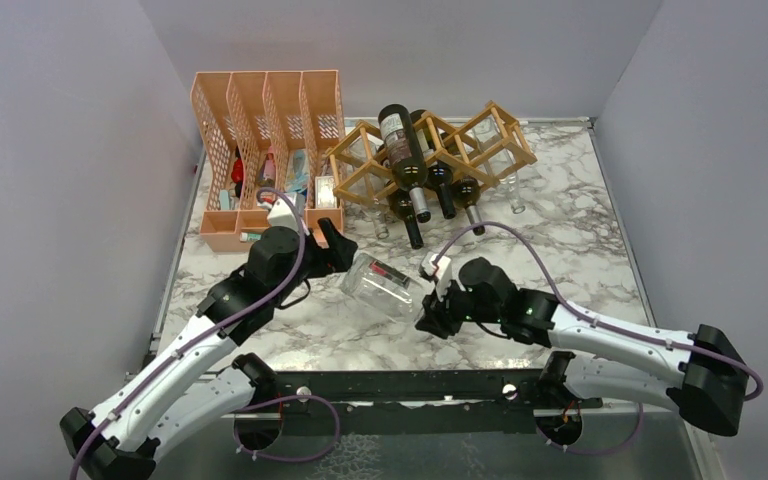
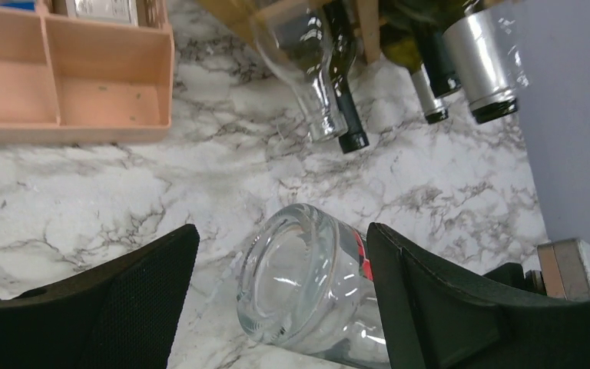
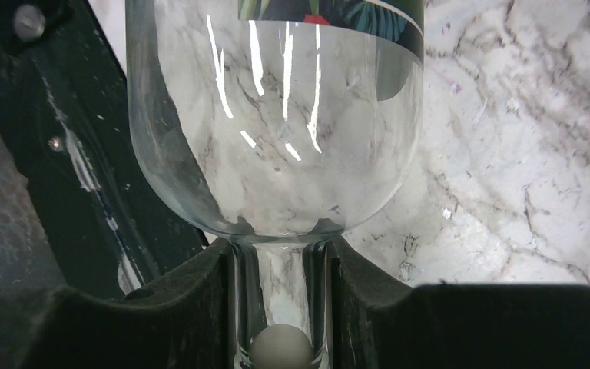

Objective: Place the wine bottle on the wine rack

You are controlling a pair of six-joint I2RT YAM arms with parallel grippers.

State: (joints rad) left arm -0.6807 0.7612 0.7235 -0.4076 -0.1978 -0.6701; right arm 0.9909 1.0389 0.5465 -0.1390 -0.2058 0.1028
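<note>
Right tool point(image 3: 280, 296) pinches the wine bottle point(image 3: 276, 131) by its neck, left tool point(image 2: 283, 246) spread around its base; I fear slick glass slipping.

left arm point(image 1: 175, 365), right arm point(image 1: 610, 340): white links, black joints | cables point(image 1: 490, 224): purple | fingers point(image 2: 123, 307): matte black

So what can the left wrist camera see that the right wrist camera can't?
Only the left wrist view shows the orange file organiser, a bit of the wine rack and the necks of the racked bottles. It also shows the left end effector open on either side of the clear wine bottle at its base. Only the right wrist view shows the right end effector shut on that bottle's neck, and a black frame. Both show the clear wine bottle and the marble table.
</note>
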